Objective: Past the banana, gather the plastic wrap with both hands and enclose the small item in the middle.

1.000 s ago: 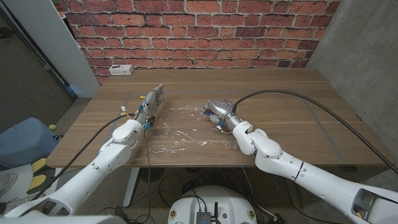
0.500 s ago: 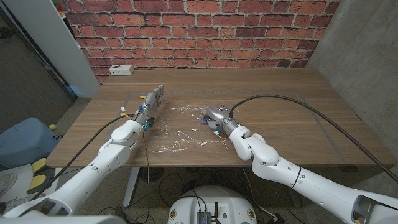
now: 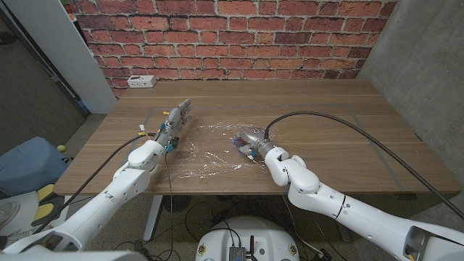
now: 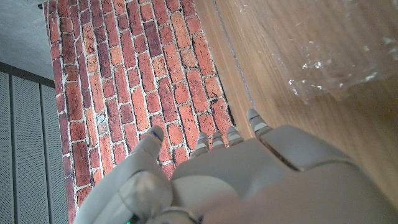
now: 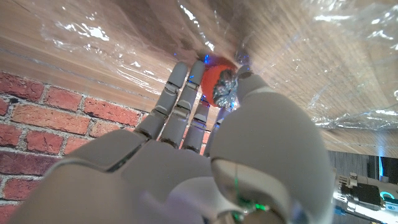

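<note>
Right hand point(image 3: 249, 138) farther left; wooden table point(image 3: 326, 123), brick wall point(image 3: 239, 36).

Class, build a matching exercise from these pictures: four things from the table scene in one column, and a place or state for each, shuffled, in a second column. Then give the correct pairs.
Things:
1. plastic wrap
2. small orange item
3. left hand
4. white power strip

Places or states:
A. at the table's far edge, by the brick wall
B. at the right hand's fingertips, on top of the wrap
C. spread crinkled on the table between the hands
D. at the wrap's left side, fingers extended, holding nothing

Pairs: 1-C, 2-B, 3-D, 4-A
</note>
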Tool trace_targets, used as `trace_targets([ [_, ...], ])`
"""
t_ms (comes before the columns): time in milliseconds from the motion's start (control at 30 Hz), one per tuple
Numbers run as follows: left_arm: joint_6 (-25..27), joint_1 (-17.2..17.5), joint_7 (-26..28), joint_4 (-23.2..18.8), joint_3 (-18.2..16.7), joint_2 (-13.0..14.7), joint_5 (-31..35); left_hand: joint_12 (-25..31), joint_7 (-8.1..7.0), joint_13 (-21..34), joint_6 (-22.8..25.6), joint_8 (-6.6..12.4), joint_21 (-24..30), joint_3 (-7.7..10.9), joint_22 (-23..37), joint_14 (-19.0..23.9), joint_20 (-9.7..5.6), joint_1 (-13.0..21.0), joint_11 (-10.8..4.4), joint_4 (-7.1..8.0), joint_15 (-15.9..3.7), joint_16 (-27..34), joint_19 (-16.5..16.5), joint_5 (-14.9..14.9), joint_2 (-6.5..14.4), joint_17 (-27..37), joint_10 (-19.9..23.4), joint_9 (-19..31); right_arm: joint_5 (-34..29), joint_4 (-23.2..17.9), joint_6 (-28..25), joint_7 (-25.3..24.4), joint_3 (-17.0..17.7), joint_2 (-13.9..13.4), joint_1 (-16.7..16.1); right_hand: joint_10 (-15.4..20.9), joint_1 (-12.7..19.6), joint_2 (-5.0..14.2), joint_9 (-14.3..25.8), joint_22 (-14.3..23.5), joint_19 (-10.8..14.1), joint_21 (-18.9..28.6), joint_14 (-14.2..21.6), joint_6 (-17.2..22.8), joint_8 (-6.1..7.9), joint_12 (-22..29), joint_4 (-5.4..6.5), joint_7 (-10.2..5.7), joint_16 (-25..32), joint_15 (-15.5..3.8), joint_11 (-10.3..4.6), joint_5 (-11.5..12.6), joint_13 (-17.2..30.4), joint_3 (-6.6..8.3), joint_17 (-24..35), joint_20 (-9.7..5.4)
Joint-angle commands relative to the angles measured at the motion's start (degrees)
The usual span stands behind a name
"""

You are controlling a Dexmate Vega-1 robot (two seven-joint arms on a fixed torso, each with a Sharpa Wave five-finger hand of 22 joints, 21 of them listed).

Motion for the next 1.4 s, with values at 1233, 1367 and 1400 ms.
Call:
trace_targets([
  [1233, 0.23, -5.84, -2.60, 6.82, 1.71, -2.60, 0.50, 0.02, -1.14, 0.24, 0.02, -0.11, -0.37, 0.13, 0.17, 0.06, 0.26, -0.43, -0.13, -0.38, -0.35, -0.21, 0.28, 0.21, 0.06, 0.14, -0.20, 0.32, 12.44, 0.08, -19.85, -28.72, 9.77, 7.48, -6.53, -6.96, -14.97, 2.43, -0.47, 0.21, -2.21, -6.40, -9.39, -8.17, 3.05, 1.25, 3.76, 2.11, -5.14, -2.72, 2.21, 1.98, -1.05, -3.28, 0.40, 4.59],
  [1367, 0.62, -6.39, -2.16, 6.86, 2.09, -2.64, 1.19, 0.03, -1.15, 0.24, -0.01, -0.12, -0.41, 0.13, 0.17, 0.05, 0.29, -0.45, -0.15, -0.39, -0.34, -0.21, 0.28, 0.21, 0.06, 0.14, -0.19, 0.32, 12.97, 1.49, -23.93, -29.52, 8.60, 8.05, -4.96, -6.27, -15.47, 1.91, -0.47, 0.21, -2.50, -6.68, -10.00, -7.31, 3.19, 1.47, 3.63, 2.16, -5.10, -2.67, 2.56, 1.54, -1.03, -3.70, 0.69, 4.90],
  [1400, 0.73, -6.49, -2.14, 6.89, 2.15, -2.69, 1.20, 0.02, -1.14, 0.24, -0.01, -0.13, -0.42, 0.13, 0.17, 0.05, 0.29, -0.45, -0.17, -0.40, -0.37, -0.22, 0.29, 0.21, 0.06, 0.14, -0.20, 0.32, 13.26, 1.76, -24.98, -29.61, 8.36, 8.24, -4.61, -6.30, -16.04, 1.42, -0.46, 0.21, -2.77, -6.88, -10.49, -7.16, 3.12, 1.42, 3.70, 2.20, -5.21, -2.40, 2.54, 1.27, -1.00, -4.11, 0.75, 5.10],
])
